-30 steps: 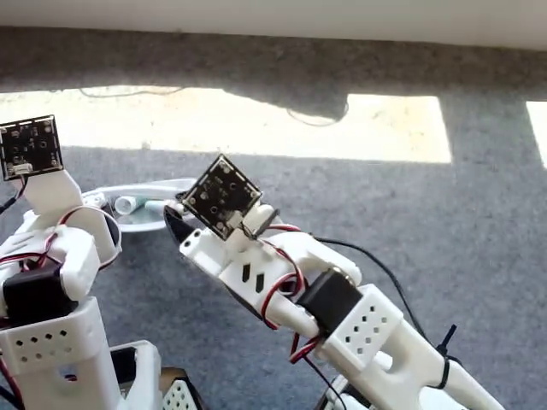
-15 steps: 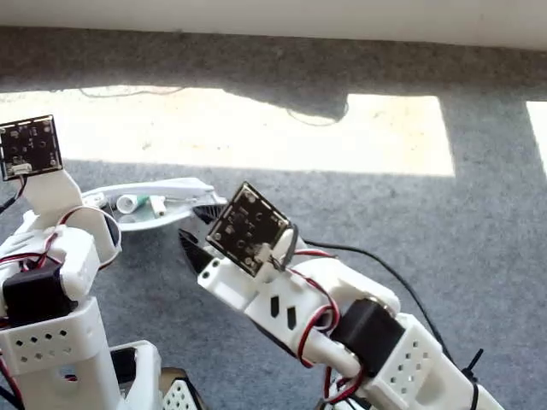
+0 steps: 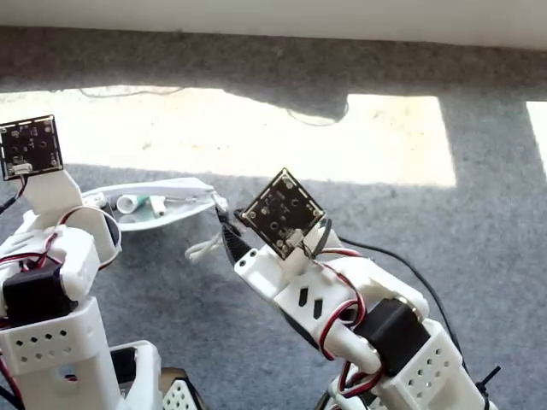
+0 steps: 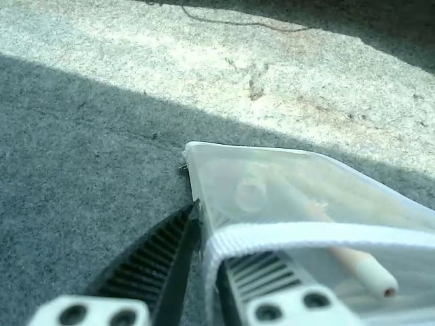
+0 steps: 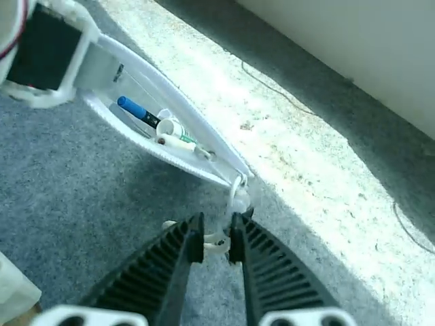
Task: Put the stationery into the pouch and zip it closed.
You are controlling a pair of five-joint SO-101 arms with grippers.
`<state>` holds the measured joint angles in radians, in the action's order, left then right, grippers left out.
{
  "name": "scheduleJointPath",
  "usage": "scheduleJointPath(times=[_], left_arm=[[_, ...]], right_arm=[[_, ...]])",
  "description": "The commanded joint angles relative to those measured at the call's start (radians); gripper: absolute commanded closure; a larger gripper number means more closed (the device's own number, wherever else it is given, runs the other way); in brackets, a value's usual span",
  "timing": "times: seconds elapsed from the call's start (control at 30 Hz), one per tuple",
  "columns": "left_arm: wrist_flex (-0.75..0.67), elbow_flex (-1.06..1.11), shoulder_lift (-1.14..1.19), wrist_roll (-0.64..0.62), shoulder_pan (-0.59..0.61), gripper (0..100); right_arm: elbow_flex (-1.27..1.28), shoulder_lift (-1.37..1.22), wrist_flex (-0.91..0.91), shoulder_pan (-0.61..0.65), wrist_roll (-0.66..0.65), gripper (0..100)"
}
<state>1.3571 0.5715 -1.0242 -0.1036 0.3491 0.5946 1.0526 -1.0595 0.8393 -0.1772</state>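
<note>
Pull cord (image 5: pixel 237 197) hangs loose by right pincer (image 5: pixel 216 238); left pincer (image 4: pixel 207 234) clamps pouch (image 4: pixel 285 197) end. Pinch cord, then draw straight along pouch, left holding it taut.

White arms (image 3: pixel 295 286), black servos (image 3: pixel 395 335), red wires (image 3: pixel 329 331), ribbed black end effectors (image 5: pixel 216 236)

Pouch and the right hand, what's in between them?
A white pull cord hangs from the end of the pouch near the right hand, which isn't pinching it. You can see this in the right wrist view.

Sunlit band (image 3: pixel 256 128) crosses grey carpet (image 3: pixel 479 222) below white wall (image 3: pixel 273 13).
</note>
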Motion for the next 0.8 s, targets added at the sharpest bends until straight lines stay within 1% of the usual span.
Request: scheduleJointPath(times=[0.0, 0.13, 0.2, 0.27, 0.33, 0.5, 0.53, 0.6, 0.67, 0.77], left_arm=[[-0.037, -0.025, -0.038, 0.005, -0.016, 99], [-0.037, -0.025, -0.038, 0.005, -0.016, 99], [-0.037, -0.025, -0.038, 0.005, -0.016, 99], [-0.037, -0.025, -0.038, 0.005, -0.016, 99], [-0.037, -0.025, -0.038, 0.005, -0.016, 99], [-0.037, -0.024, -0.038, 0.005, -0.016, 99], [-0.037, -0.024, -0.038, 0.005, -0.016, 99], [-0.037, -0.024, -0.038, 0.005, -0.016, 99], [-0.037, -0.024, -0.038, 0.005, -0.016, 99], [-0.037, -0.024, -0.038, 0.005, -0.016, 99]], right_arm=[[0.004, 0.019, -0.033, -0.031, -0.012, 91.0], [0.065, 0.015, -0.041, -0.028, -0.014, 90.2], [0.099, 0.015, -0.041, -0.027, -0.014, 84.5], [0.130, 0.012, -0.036, -0.027, -0.014, 76.1], [0.170, 0.012, 0.018, -0.025, -0.014, 70.4], [0.295, 0.012, 0.209, -0.008, -0.017, 70.3], [0.312, 0.012, 0.240, -0.002, -0.037, 70.3], [0.343, 0.010, 0.294, 0.021, -0.069, 70.3], [0.358, 0.010, 0.340, 0.038, -0.071, 70.4], [0.360, 0.008, 0.401, 0.041, -0.071, 73.5]])
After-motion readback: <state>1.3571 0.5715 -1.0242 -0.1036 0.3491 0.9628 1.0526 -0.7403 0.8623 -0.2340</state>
